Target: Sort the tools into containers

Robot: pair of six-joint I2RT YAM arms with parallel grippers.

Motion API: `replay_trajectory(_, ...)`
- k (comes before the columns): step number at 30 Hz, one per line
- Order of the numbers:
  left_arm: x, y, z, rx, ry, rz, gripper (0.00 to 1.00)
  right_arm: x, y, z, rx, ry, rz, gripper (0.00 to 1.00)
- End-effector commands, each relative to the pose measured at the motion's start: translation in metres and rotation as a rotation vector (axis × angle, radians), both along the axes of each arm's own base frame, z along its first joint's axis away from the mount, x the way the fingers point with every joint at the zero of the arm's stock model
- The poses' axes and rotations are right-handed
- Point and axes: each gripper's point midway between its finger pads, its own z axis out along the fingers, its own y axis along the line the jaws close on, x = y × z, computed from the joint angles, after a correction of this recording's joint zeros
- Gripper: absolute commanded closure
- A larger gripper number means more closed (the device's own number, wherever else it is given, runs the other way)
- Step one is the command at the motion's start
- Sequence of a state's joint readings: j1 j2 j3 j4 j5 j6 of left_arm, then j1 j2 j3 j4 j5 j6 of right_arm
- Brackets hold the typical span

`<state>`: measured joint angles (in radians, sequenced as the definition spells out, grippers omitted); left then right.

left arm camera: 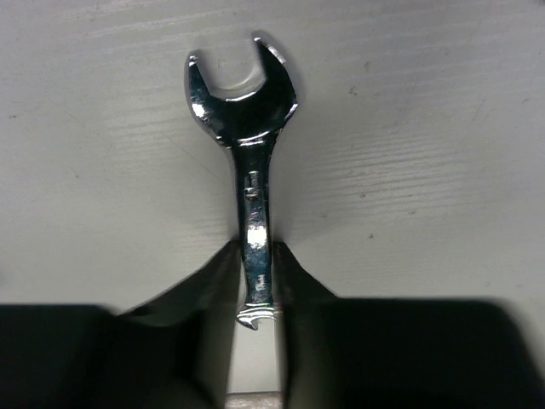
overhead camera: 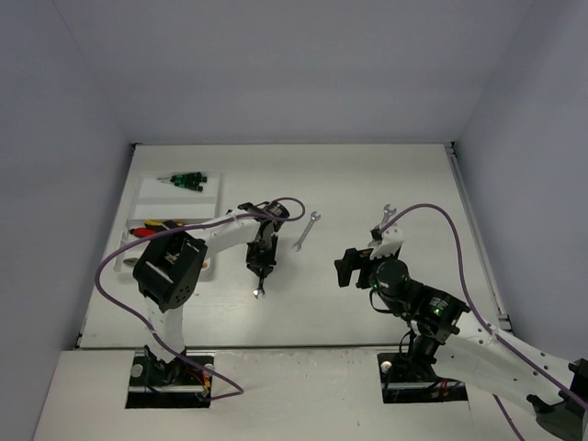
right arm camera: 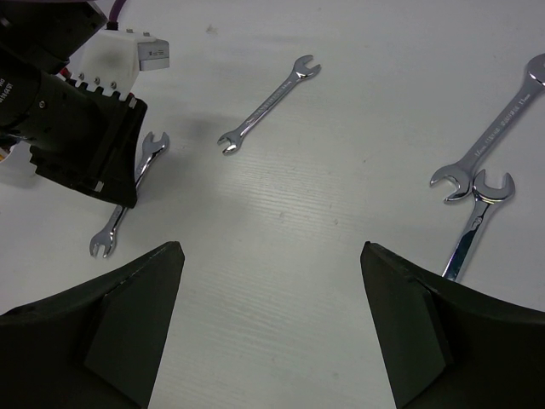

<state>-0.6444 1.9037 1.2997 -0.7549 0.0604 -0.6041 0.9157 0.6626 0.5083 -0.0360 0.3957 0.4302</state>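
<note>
My left gripper point(overhead camera: 260, 269) is shut on the shank of a small silver wrench point(left arm camera: 247, 119) at the table's middle left; its open end sticks out past the fingertips point(left arm camera: 223, 271). The same wrench point(right arm camera: 128, 200) shows low at the table in the right wrist view, and it is not lifted. A second wrench point(overhead camera: 306, 231) lies just right of it. Two more wrenches point(right arm camera: 490, 128) point(right arm camera: 473, 226) lie together further right. My right gripper point(overhead camera: 354, 269) is open and empty above bare table. The white organiser tray point(overhead camera: 152, 197) at the far left holds green-black screwdrivers point(overhead camera: 184, 179) and red-yellow tools point(overhead camera: 156, 228).
The left arm's body point(overhead camera: 170, 268) hangs over the tray's near end. The right arm's wrist point(overhead camera: 390, 241) covers part of the pair of wrenches in the top view. Grey walls close the table at the back and sides.
</note>
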Motion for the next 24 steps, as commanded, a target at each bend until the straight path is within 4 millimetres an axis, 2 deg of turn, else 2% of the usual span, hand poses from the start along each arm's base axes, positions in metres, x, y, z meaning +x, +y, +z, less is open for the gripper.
replay_trajectory(1, 0.0, 0.015, -0.02, 0.075, 0.031, 0.005, 0.99, 0.005, 0.003, 0.009, 0.042, -0.02, -0.02, 0.17)
replay_trajectory(4, 0.006, 0.012, -0.008, 0.055, -0.006, 0.019, 1.0, 0.005, 0.002, 0.01, 0.046, -0.025, -0.02, 0.18)
replay_trajectory(8, 0.021, 0.008, 0.024, 0.016, -0.108, 0.066, 1.0, 0.005, 0.002, 0.012, 0.048, -0.031, -0.023, 0.18)
replay_trajectory(11, 0.034, 0.003, 0.056, -0.051, -0.187, 0.108, 1.0, 0.006, 0.002, 0.013, 0.046, -0.03, -0.021, 0.17)
replay_trajectory(16, 0.056, 0.01, 0.089, -0.12, -0.265, 0.191, 1.0, 0.006, 0.004, 0.013, 0.046, -0.025, -0.019, 0.18)
replay_trajectory(22, 0.091, 0.045, 0.119, -0.21, -0.326, 0.363, 1.0, 0.006, 0.005, 0.016, 0.052, -0.031, -0.015, 0.18)
replay_trajectory(24, 0.105, 0.062, 0.129, -0.249, -0.353, 0.45, 1.0, 0.006, 0.004, 0.016, 0.052, -0.031, -0.014, 0.18)
